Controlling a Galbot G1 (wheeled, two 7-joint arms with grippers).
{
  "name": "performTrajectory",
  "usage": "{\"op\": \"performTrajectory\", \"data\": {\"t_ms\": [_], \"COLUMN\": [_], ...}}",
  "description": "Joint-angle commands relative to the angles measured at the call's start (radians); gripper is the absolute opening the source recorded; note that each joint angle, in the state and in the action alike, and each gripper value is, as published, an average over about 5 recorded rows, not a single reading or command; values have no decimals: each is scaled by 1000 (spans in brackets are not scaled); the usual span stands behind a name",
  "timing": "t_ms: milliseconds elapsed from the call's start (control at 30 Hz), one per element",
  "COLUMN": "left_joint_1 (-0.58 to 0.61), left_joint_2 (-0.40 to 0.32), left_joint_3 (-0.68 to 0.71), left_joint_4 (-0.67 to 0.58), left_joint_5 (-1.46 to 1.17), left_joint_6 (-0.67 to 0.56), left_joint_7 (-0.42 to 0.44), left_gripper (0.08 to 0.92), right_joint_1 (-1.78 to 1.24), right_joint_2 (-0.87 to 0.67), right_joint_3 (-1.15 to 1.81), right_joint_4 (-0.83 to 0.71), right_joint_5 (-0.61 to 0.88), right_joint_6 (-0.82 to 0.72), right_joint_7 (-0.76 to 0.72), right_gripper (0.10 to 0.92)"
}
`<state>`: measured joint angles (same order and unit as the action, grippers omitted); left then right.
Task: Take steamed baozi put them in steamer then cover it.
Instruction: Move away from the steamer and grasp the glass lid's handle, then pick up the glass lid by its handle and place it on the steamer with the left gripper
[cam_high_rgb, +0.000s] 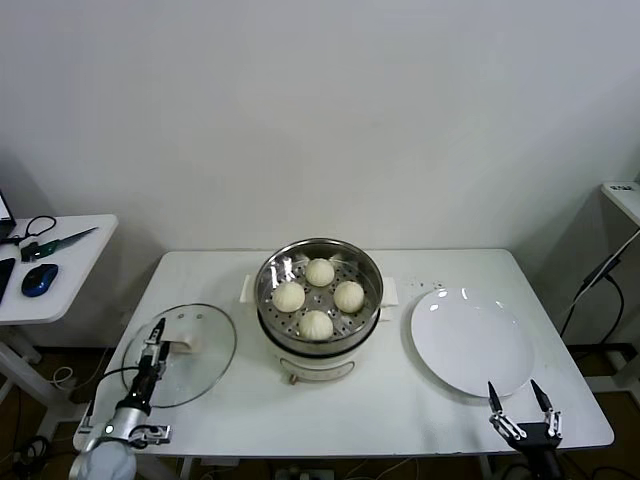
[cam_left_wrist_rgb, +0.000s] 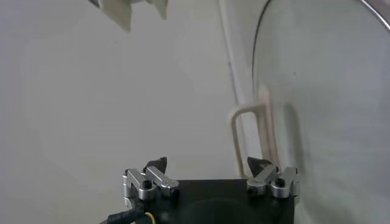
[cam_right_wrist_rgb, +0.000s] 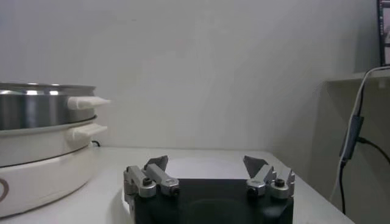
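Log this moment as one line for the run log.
baozi: four in steamer | cover: on table, off | left gripper: open over cover | right gripper: open, idle

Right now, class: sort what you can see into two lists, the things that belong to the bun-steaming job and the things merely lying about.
Belonging to the job:
- four buns, already in the steamer
- glass lid, flat on the table, not yet on
- left gripper, open, over the lid
- right gripper, open, at the table's near edge

Just lying about:
- white plate
- computer mouse on the side table

Bright, even overhead light; soft shadows fall under the steamer (cam_high_rgb: 318, 300). Its steel rim glints. Left wrist view is washed out and hazy.
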<state>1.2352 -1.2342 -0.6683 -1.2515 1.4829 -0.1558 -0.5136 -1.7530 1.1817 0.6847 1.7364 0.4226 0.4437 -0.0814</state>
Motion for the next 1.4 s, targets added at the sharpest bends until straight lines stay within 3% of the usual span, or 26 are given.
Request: {"op": "performTrajectory", "data": {"t_ms": [33, 133, 767, 900, 1033, 1167, 1400], "left_joint_1": [-30, -35, -33, -16, 22, 80, 184], "left_joint_2": [2, 2, -1, -1, 12, 52, 177], "left_joint_3": [-1, 2, 0, 6, 19, 22, -3], "left_joint_4": [28, 38, 60, 23, -97, -299, -650], "left_joint_5": [12, 15, 17, -18, -155, -301, -602], "left_joint_6": [3, -1, -14, -9, 21, 99, 428], "left_joint_7": [-4, -4, -4, 12, 75, 180, 448], "left_gripper": [798, 747, 182, 140, 140, 140, 140], "right_joint_1": [-1, 1, 1, 0, 0, 4, 16], "right_joint_2": [5, 6, 7, 8, 18, 21, 24], "right_joint_3": [1, 1, 8, 15, 28, 30, 17], "right_joint_4": [-3, -2, 22, 30, 43, 46, 23], "right_joint_5": [-2, -2, -11, -26, -67, -83, -101], "right_joint_6": [1, -1, -17, -33, -72, -88, -89], "right_joint_7": [4, 6, 12, 29, 65, 81, 89], "right_gripper": [823, 823, 823, 823, 823, 823, 823]}}
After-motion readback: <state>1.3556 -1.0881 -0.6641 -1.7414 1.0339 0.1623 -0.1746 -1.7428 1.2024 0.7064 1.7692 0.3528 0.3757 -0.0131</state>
